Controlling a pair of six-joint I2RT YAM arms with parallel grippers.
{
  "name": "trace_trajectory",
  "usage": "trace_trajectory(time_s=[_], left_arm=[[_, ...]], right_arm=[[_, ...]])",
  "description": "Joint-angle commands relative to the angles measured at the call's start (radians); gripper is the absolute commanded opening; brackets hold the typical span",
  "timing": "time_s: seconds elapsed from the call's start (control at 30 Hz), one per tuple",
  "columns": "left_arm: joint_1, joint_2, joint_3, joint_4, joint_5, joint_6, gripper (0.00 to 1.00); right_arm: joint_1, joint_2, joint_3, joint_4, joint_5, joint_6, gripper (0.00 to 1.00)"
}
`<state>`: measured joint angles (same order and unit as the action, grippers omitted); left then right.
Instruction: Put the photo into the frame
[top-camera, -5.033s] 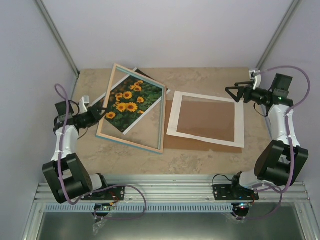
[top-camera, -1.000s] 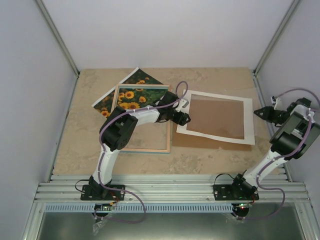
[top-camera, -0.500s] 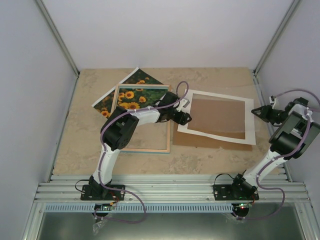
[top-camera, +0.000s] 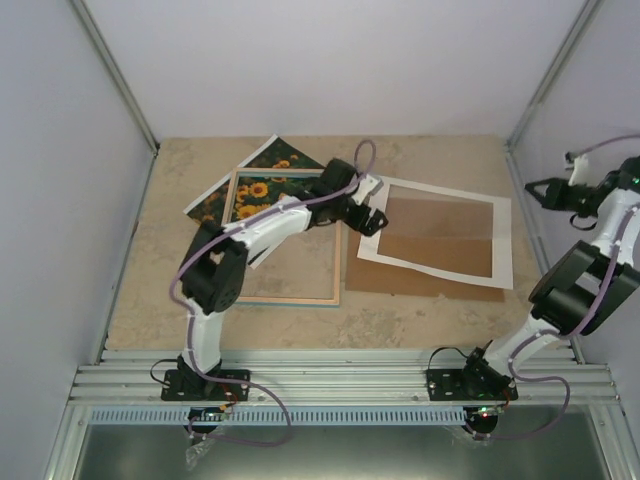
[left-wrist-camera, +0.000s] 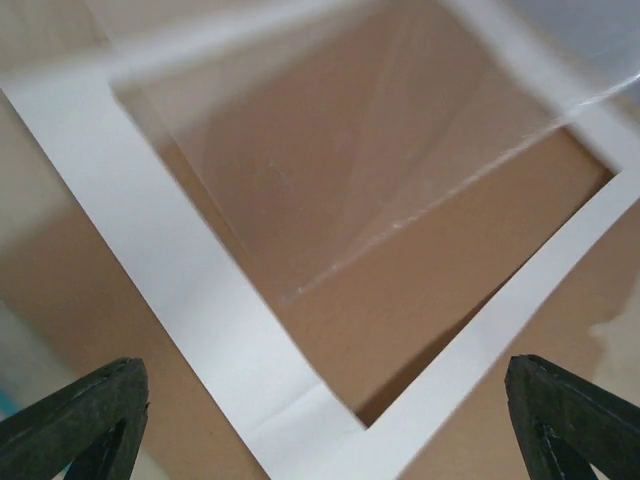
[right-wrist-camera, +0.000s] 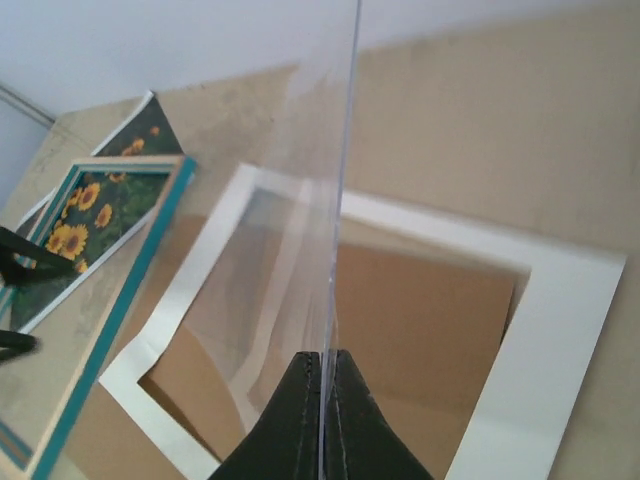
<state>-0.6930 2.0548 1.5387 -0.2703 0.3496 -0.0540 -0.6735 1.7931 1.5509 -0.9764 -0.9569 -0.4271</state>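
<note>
Table (top-camera: 420, 310) is a beige stone-look slab boxed in by plain pale walls (top-camera: 330, 60). On the right side there's a brown backing board (top-camera: 440, 240) with a white mat (top-camera: 500, 250) lying on it. Left of that the frame (top-camera: 290, 298) lies flat, thin light wood rails with a turquoise edge. The photo (top-camera: 262, 190), sunflowers on dark leaves with a white border, sits skewed under the frame's far end, corners poking out. The left gripper (top-camera: 372, 215) is at the mat's left edge, fingers spread wide, holding nothing. The right gripper (right-wrist-camera: 322, 365) is by the right wall, pinching a clear pane (right-wrist-camera: 300, 250).
</note>
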Motion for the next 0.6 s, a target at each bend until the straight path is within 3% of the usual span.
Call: trace_trajectory(time_s=[0.0, 0.2, 0.57], left_arm=[[0.002, -0.226, 0.107, -0.127, -0.030, 0.120, 1.00], [0.061, -0.417, 0.126, -0.219, -0.056, 0.149, 1.00], [0.088, -0.821, -0.027, -0.310, -0.075, 0.373, 0.99]], right_arm=[[0.013, -0.125, 0.155, -0.130, -0.106, -0.244, 0.00], [0.028, -0.252, 0.283, -0.234, -0.180, -0.487, 0.01], [0.180, -0.595, 0.192, -0.077, -0.193, -0.638, 0.01]])
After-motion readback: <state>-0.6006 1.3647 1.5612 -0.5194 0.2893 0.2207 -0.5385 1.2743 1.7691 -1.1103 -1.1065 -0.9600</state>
